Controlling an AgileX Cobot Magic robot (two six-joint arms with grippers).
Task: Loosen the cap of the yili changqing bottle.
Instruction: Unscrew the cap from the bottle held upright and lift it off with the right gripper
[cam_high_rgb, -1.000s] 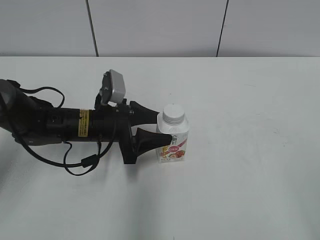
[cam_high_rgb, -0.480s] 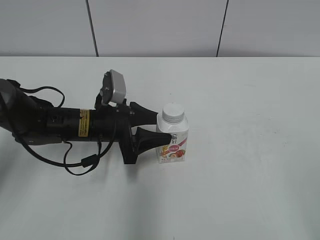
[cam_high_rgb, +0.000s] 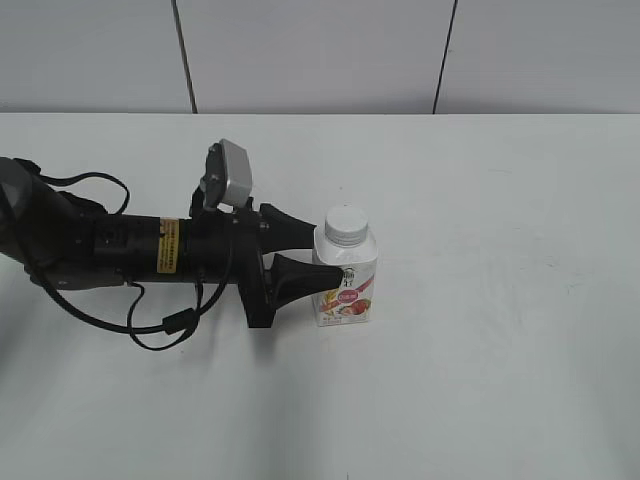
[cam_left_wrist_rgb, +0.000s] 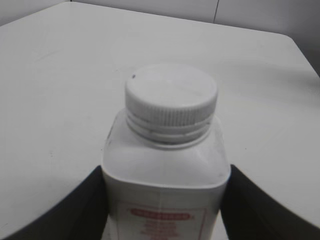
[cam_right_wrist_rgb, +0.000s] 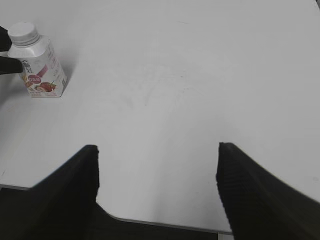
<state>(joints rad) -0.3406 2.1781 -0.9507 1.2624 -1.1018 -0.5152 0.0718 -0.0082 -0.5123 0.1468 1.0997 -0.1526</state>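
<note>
Jaws of my left gripper (cam_high_rgb: 312, 252) hugged the yili changqing bottle (cam_high_rgb: 346, 279) low on its sides, upright mid-counter (cam_high_rgb: 500, 200). It looked light and squashy. My right jaws, wide open and empty, should pinch the ribbed cap (cam_left_wrist_rgb: 171, 102).

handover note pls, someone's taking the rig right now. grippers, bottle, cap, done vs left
Left gripper: shut on the yili changqing bottle, fingers on both sides of its body, below the shoulders.
Right gripper: open, empty, hanging over bare table well away from the bottle.
Bottle stands upright; cap sits on the neck, nothing gripping it.
Done: bottle braced.
Left: bring the right gripper to the cap and twist it loose.
</note>
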